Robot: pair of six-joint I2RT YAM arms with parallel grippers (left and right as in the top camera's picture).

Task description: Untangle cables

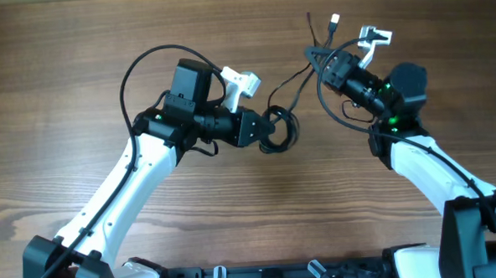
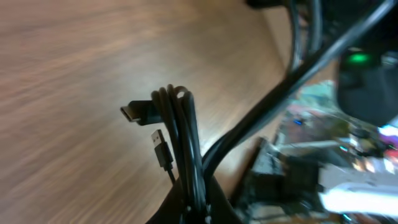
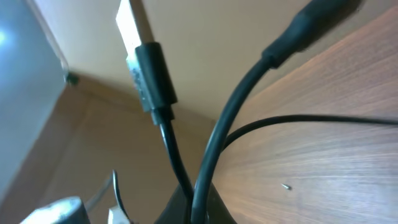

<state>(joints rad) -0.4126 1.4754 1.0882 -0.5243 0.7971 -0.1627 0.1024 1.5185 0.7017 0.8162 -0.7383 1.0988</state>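
Note:
The cables are thin black cords stretched between my two grippers. My left gripper (image 1: 270, 126) is shut on a coiled bunch of them (image 1: 283, 129) at mid-table. In the left wrist view that bunch (image 2: 181, 137) stands up from between the fingers, folded over at the top, with two plug tips (image 2: 138, 112) beside it. My right gripper (image 1: 319, 57) is shut on two cable strands at the back right, from where two cords run down to the bunch. In the right wrist view a cable with a pale metal plug (image 3: 144, 59) and a thicker cable (image 3: 249, 84) rise from the pinch (image 3: 198, 208).
Bare wooden table (image 1: 78, 96) lies all round. Loose cable ends with a white plug tip (image 1: 333, 20) stick out beyond the right gripper. A black wire of the left arm (image 1: 144, 61) arcs over that arm. The arm bases sit at the front edge.

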